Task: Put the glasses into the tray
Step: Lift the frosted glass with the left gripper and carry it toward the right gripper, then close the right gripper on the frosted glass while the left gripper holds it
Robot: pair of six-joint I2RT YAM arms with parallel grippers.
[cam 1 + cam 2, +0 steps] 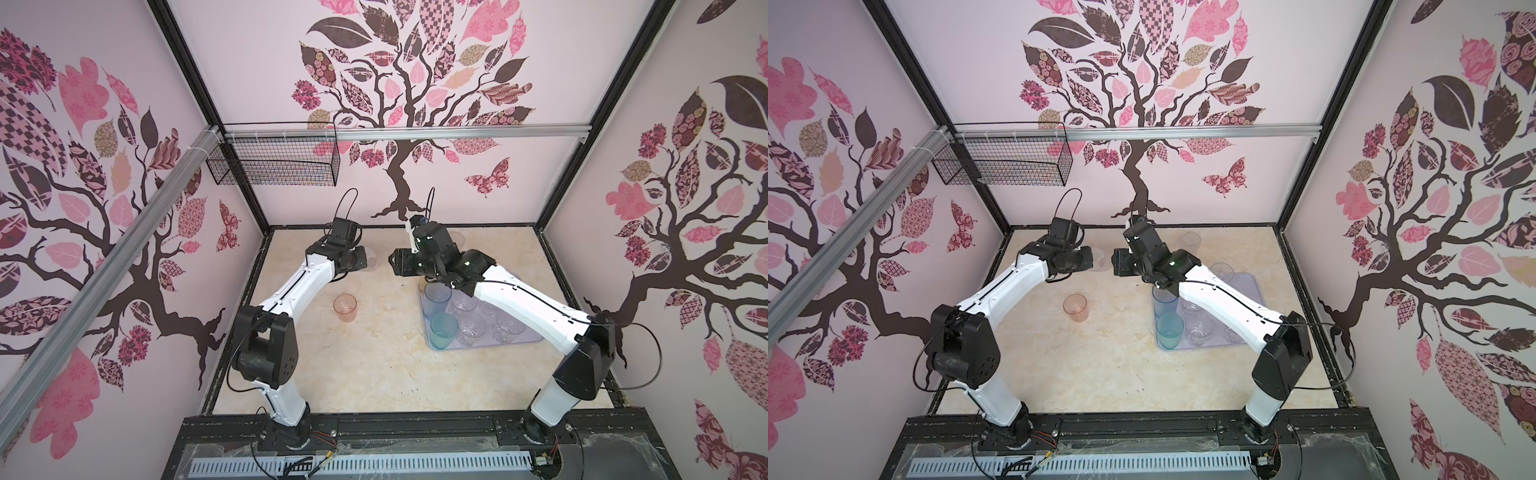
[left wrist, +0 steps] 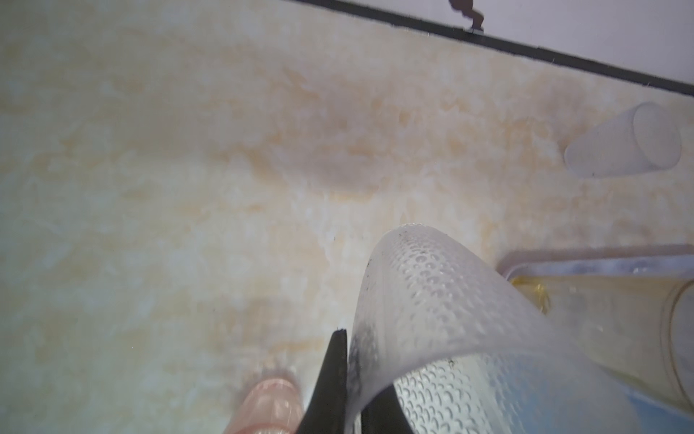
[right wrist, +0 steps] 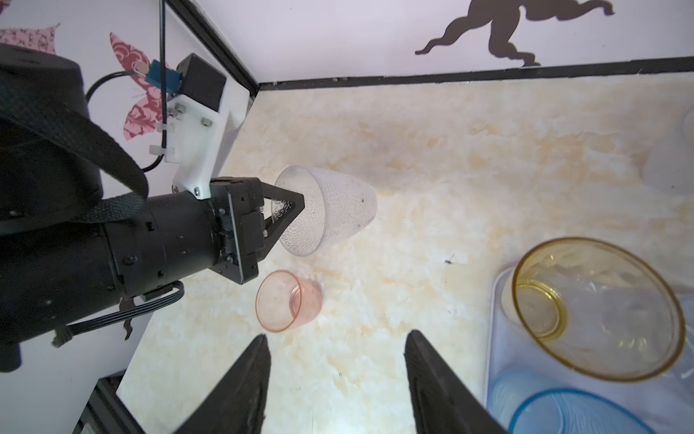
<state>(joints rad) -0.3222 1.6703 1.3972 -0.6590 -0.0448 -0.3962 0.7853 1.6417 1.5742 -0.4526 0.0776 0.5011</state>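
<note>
Glasses [image 1: 505, 328] already stand in the tray [image 1: 530, 337]. A blue glass [image 1: 437, 296] and a teal glass [image 1: 442, 332] line its left edge, with clear ones to their right. An amber glass [image 3: 597, 308] sits in the corner beyond the blue one. Left of the tray, a pink glass [image 1: 345, 307] stands upright on the bench [image 1: 374, 374]. Farther back on that side, the left gripper [image 3: 296, 210] pinches the rim of a dimpled glass [image 3: 338, 210], holding it tilted and off the bench. The right gripper [image 3: 336, 345] hovers open and empty just left of the tray's far-left corner. Beyond the tray, a frosted glass [image 1: 1191, 243] stands on the bench.
</note>
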